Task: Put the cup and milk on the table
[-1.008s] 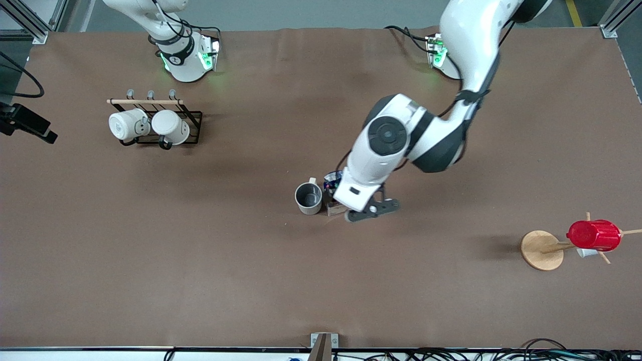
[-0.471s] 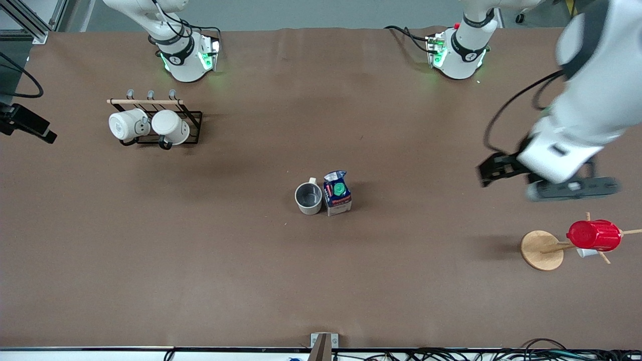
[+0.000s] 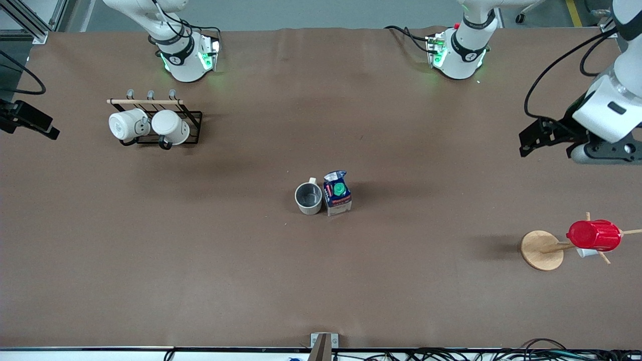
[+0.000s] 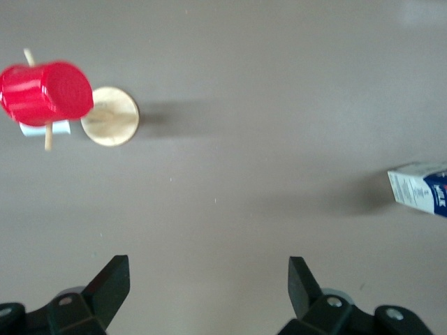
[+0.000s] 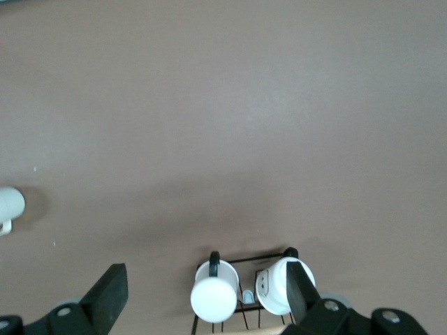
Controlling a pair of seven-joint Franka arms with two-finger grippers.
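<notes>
The cup point(image 3: 308, 197), off-white with a dark grey inside, stands upright on the brown table point(image 3: 200, 276) near its middle. The milk point(image 3: 337, 192), a dark-blue and white carton with a green cap, stands upright beside it toward the left arm's end, almost touching it. My left gripper point(image 3: 604, 150) is up in the air over the table's left-arm end, far from both. The left wrist view shows it open and empty point(image 4: 207, 279), with the milk point(image 4: 419, 188) at that view's edge. My right gripper point(image 5: 206, 286) is open and empty above the mug rack; its fingers show at the front view's left edge.
A black wire rack point(image 3: 193, 116) holds two white mugs point(image 3: 150, 125) near the right arm's base; the mugs also show in the right wrist view point(image 5: 215, 296). A wooden stand point(image 3: 541, 249) carries a red plastic cup point(image 3: 594, 234) at the left arm's end.
My left gripper has let go of the milk and swung away from the table's middle to the left arm's end. The milk now stands free beside the cup.
</notes>
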